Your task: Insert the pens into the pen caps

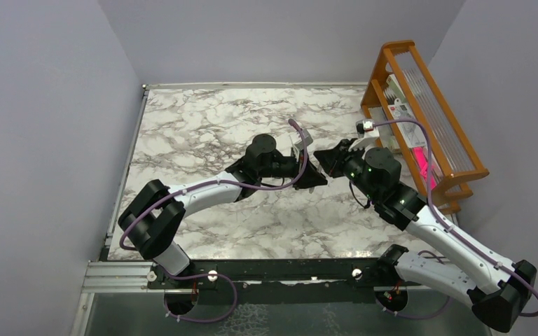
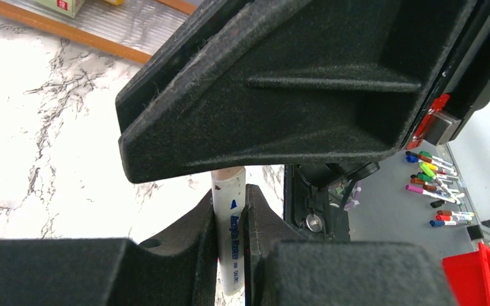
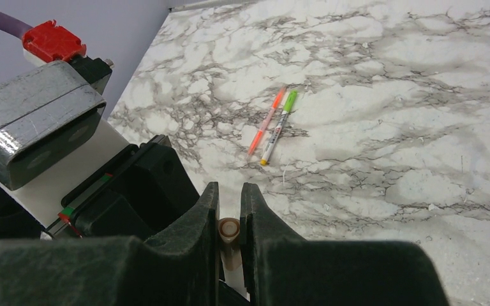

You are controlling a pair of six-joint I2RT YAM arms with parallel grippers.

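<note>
My left gripper [image 2: 230, 191] is shut on a whitish-grey pen [image 2: 232, 233] with blue print, held upright in the left wrist view. My right gripper [image 3: 230, 191] is shut on a tan cap [image 3: 230, 231]. A white barrel [image 3: 235, 273] shows just below the cap, in line with it. The two grippers meet tip to tip above the table's middle, left gripper [image 1: 314, 176] against right gripper [image 1: 333, 164]. An orange-red pen [image 3: 266, 122] and a white pen with a green cap [image 3: 279, 127] lie side by side on the marble [image 3: 389, 95].
An orange wooden rack [image 1: 420, 105] stands at the table's back right. Off the table, the left wrist view shows several coloured markers [image 2: 434, 185] on a grey surface and a red bin [image 2: 478, 280].
</note>
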